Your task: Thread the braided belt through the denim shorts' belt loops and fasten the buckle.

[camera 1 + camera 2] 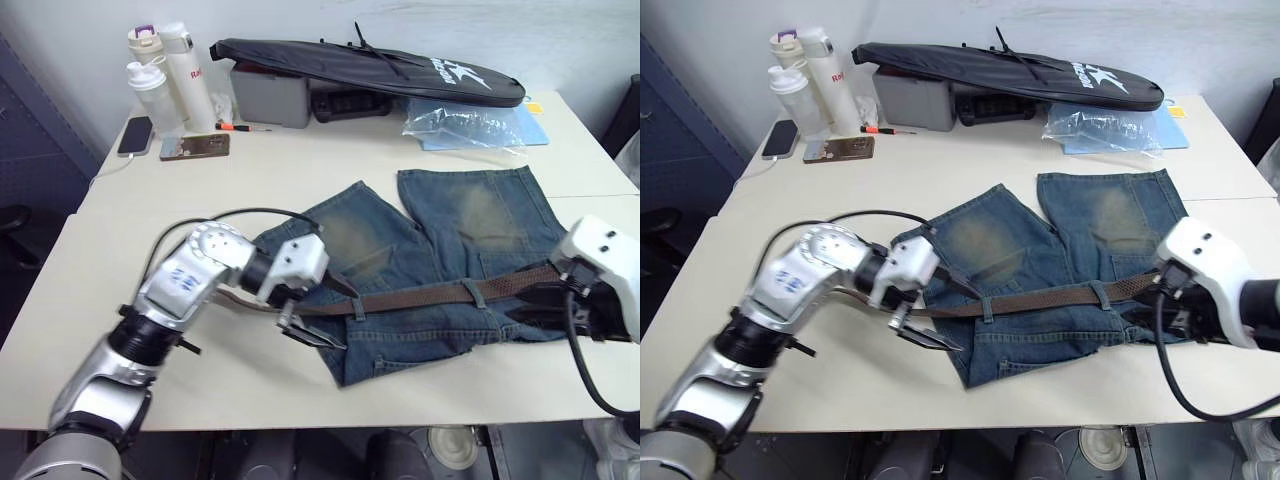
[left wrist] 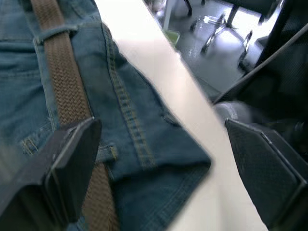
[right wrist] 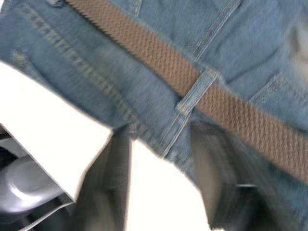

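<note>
Braided belt (image 1: 440, 294) is laid along the denim shorts (image 1: 430, 260) waistband, already through loops. Left wrist: left pincer (image 2: 159, 159) is spread wide, empty. Right wrist: right pincer (image 3: 159, 163) is open, empty. Fastening probably needs both ends grabbed next.

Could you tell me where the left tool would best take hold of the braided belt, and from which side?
Probably the bare stretch of the braided belt just past the waistband edge of the denim shorts, before the first belt loop. Coming from above, the open left tool could pinch the flat strap across its width.
</note>
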Tool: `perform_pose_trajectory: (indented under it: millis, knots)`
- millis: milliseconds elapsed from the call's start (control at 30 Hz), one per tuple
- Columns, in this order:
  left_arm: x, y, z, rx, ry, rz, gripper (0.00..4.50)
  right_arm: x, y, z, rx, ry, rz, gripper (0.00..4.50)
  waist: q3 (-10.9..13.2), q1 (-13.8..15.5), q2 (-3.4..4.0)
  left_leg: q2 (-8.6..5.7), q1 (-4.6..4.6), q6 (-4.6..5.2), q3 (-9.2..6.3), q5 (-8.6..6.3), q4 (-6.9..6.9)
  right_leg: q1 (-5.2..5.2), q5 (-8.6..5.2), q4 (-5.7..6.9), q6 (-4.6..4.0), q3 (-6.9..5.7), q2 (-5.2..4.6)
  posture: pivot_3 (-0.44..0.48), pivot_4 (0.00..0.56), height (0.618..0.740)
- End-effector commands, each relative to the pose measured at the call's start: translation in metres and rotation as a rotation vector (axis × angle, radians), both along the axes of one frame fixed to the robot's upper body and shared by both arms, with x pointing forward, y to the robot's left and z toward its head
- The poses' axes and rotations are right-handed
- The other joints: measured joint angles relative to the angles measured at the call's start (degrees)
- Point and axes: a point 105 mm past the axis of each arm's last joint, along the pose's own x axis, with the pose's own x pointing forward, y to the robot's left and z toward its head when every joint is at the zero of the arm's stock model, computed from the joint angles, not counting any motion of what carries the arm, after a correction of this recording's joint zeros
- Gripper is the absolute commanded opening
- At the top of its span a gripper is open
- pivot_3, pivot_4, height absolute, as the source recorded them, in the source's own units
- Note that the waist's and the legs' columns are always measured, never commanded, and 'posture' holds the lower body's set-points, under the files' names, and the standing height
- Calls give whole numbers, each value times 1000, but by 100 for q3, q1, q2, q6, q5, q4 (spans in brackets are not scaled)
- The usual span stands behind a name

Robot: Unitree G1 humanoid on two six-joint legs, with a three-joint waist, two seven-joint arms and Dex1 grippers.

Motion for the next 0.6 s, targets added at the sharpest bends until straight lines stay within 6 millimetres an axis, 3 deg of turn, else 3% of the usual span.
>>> perform_pose_trajectory:
  millis: [33,67,233,367,467,600]
  knots:
    - [-2,-11,-20,20,-86,-99,4500,-14,-1,13,-20,-52,-25,3932,1,-2,-1,0,2,1,0,0,1,5,2,-2,0,-2,0,0,150,652]
    - [-2,-13,-29,45,-109,-121,4500,-17,-2,14,-23,-56,-39,4459,1,-10,-2,2,2,1,0,0,1,5,3,-5,-1,-3,0,0,150,652]
    - [-3,-33,-47,50,-137,-195,4500,-33,-5,10,-57,-41,-95,4459,1,18,-1,2,7,3,-1,1,3,13,3,-7,-2,-8,-2,0,150,652]
    - [-1,-32,-66,126,-160,-226,4500,-40,-7,7,-83,-27,-111,4459,1,69,-2,-4,5,11,-10,0,10,28,10,-24,8,-16,-5,0,150,652]
    - [3,-19,-86,242,-162,-239,3787,-42,-8,6,-90,-26,-117,4500,-1,66,2,-2,8,13,-9,1,8,35,11,-37,6,-22,-5,0,150,652]
    - [22,-11,-84,261,-227,-192,2157,-42,-9,5,-102,-28,-117,4500,-2,81,4,1,15,15,-11,2,6,60,12,-54,5,-31,-5,0,150,652]
